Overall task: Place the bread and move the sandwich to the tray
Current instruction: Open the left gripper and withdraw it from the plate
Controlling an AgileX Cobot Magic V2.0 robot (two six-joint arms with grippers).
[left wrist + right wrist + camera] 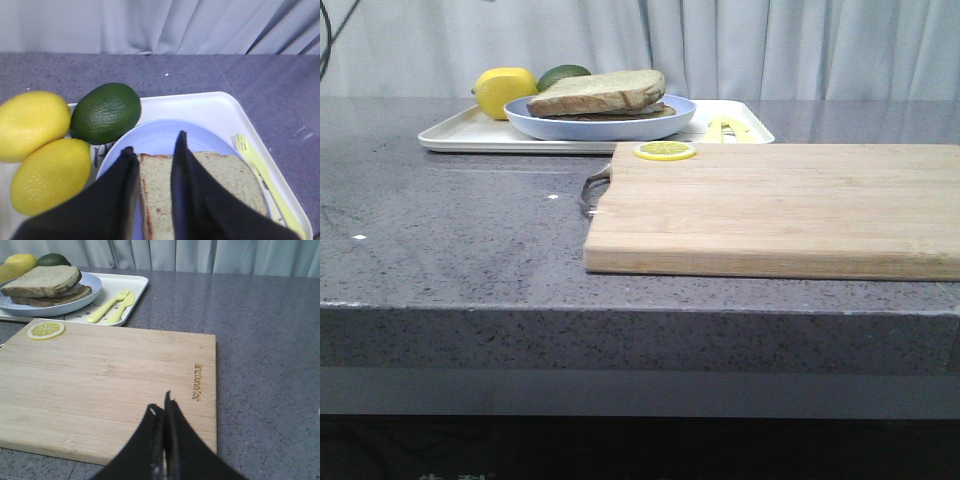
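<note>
Front view: the sandwich (602,97) sits on the blue plate (600,123), which rests on the tray (470,133) behind the cutting board (780,205).

Left wrist view: the left gripper (154,145) hangs parted over the bread (220,182), holding nothing.

Right wrist view: the right gripper (160,407) is closed and empty above the cutting board, well apart from the tray.

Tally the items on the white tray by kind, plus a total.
Lemons: 2
Avocado: 1
Pale-blue plate with the sandwich: 1
Yellow fork: 1
Yellow spoon: 1
Total: 6
</note>
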